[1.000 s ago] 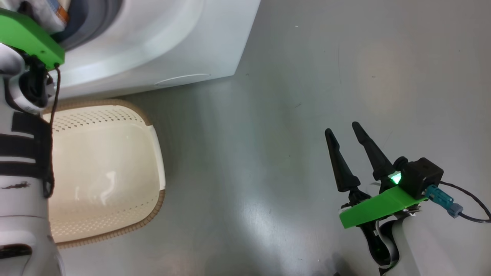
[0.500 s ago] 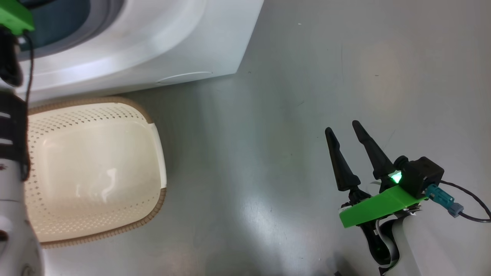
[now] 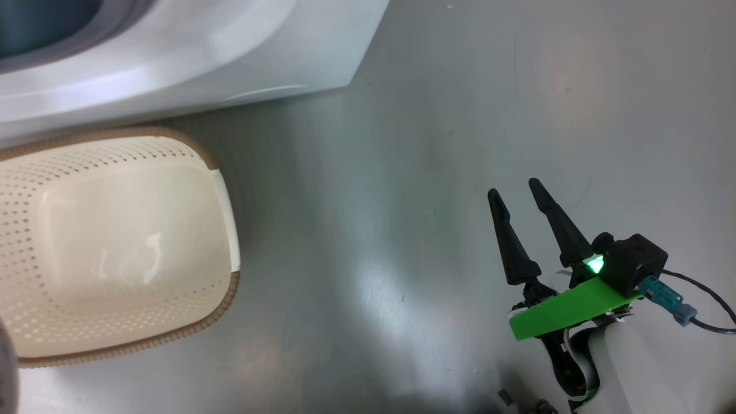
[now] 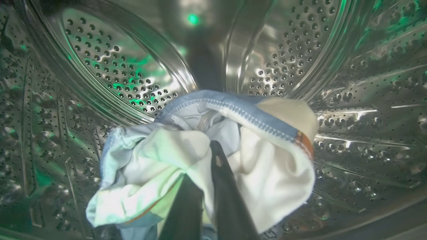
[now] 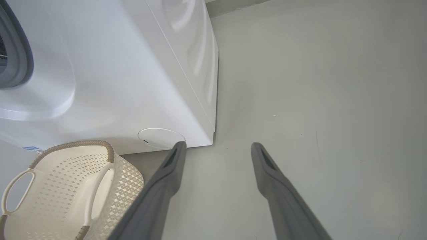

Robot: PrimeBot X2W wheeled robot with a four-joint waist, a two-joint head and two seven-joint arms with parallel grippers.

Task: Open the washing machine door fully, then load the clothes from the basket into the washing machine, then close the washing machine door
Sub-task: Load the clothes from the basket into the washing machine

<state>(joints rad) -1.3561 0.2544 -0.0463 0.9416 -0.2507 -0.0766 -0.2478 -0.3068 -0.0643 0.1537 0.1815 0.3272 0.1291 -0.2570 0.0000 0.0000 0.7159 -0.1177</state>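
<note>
Holding the clothes point(image 4: 267, 160) bunched inside the steel drum point(image 4: 126, 66) of the washing machine point(image 3: 201, 52), my left tool point(image 4: 204, 173) rises from 6 o'clock in the left wrist view, fingers clamped together on the light-blue and cream fabric. In the head view the washing machine lies at 11 o'clock. The basket point(image 3: 227, 299) stands at 9 o'clock, just beside it on the floor point(image 3: 402, 172). My right tool point(image 3: 513, 188) hangs at 4 o'clock, fingers apart.
</note>
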